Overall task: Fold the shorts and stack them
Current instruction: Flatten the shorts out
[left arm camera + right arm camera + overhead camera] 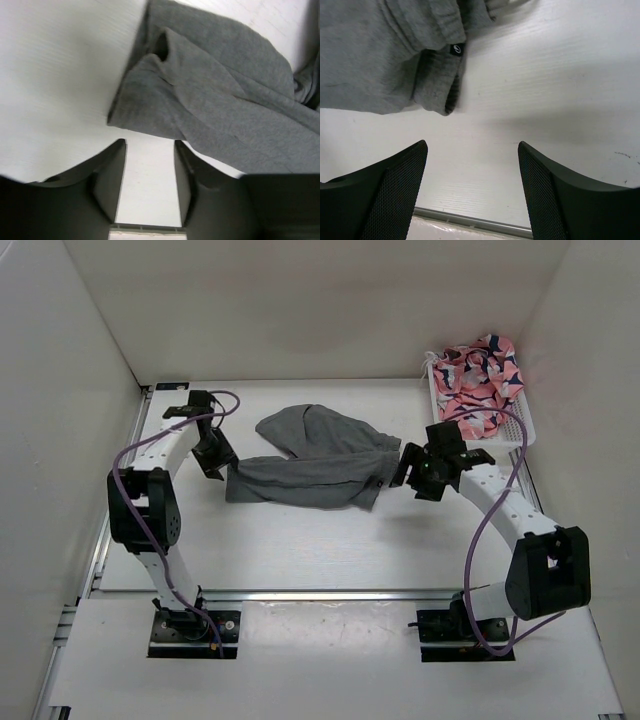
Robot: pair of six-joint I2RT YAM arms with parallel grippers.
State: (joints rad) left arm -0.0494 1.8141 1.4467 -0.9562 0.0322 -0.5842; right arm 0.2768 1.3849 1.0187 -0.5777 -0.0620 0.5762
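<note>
Nearest, at the bottom of the overhead view, my two arms rise from the front edge of the table (300,550) and reach inward toward the middle of the frame.

My left gripper (213,455) sits left of centre in the overhead view, at the left end of the shorts (315,465). In its own camera (150,145) the fingers stand apart with bare white table between them, and nothing is held. The nearest corner of the shorts (215,100) lies just beyond the fingertips at centre frame. From there the fabric spreads to the upper right.

My right gripper (412,472) sits right of centre in the overhead view, at the right end of the shorts. In its own camera (472,145) the jaws are spread wide and empty over bare table. The shorts (375,55) fill the upper left of that frame, clear of both fingers. A small black label (456,49) shows on a ribbed edge.

The shorts are grey and rumpled. They lie on the table at the centre of the overhead view, between my two grippers. One part is bunched toward the upper left and a longer band runs left to right.

Farthest, at the upper right of the overhead view, a white basket (527,430) holds pink patterned cloth (480,380), apart from the shorts.
</note>
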